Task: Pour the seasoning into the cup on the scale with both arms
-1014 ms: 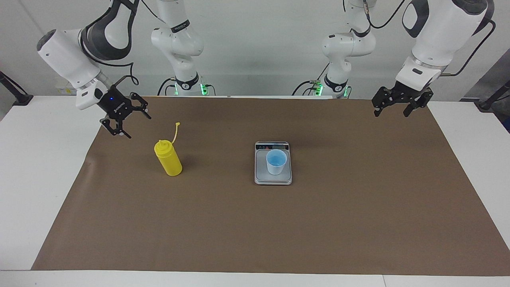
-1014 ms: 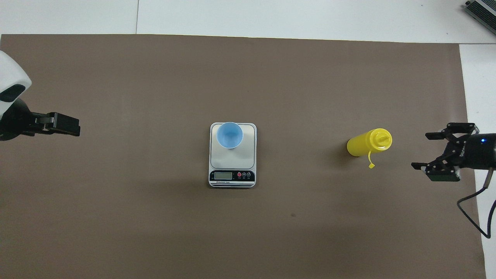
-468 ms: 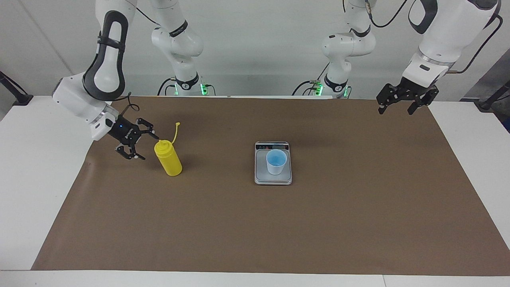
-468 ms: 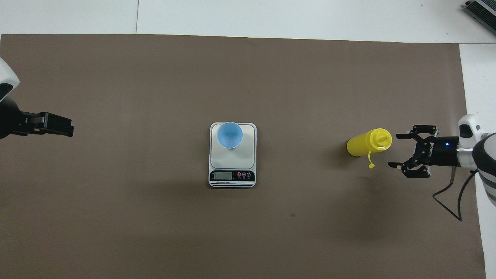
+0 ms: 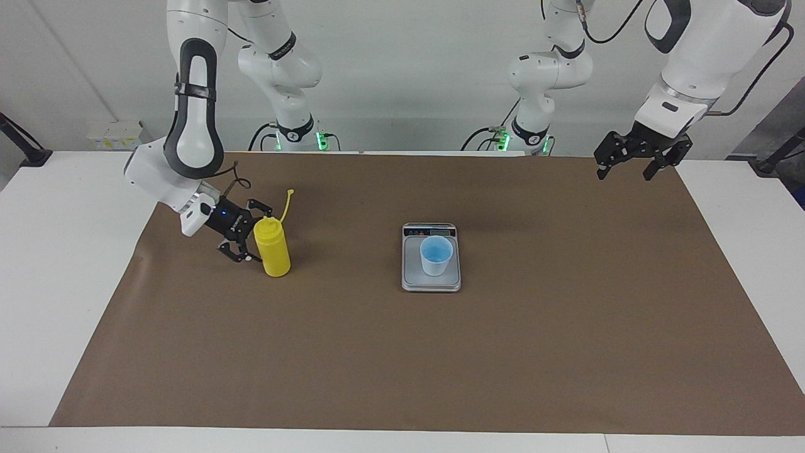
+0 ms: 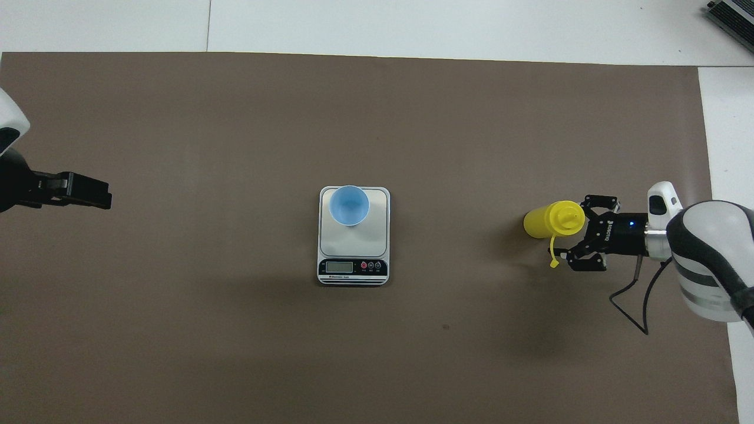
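A white desk [image 5: 75,264] covered by a brown paper sheet [image 5: 440,365] stands before a pale wall where two white jointed arms are mounted. In the facing view, the right end effector [image 5: 251,234] is low at the yellow plastic squeeze bottle [image 5: 272,249], its black fingers spread wide on either side of the upper body, not closed on it; this looks like the set-up for a side grasp. The bottle stands upright toward the right arm's end of the desk, well apart from the flat silver-grey digital scale [image 5: 431,280], which carries the small light-blue tapered cup [image 5: 436,255] mid-desk, placed so the pour can be weighed. The left end effector [image 5: 634,158] waits in the air over its own end of the sheet, fingers parted, holding nothing

From overhead, the right end effector [image 6: 576,234] flanks the bottle [image 6: 542,219], its tethered cap strap [image 6: 552,254] hanging free. The cup [image 6: 349,205] sits on the scale's [image 6: 353,253] plate, away from the display. The left end effector [image 6: 76,191] shows at the edge
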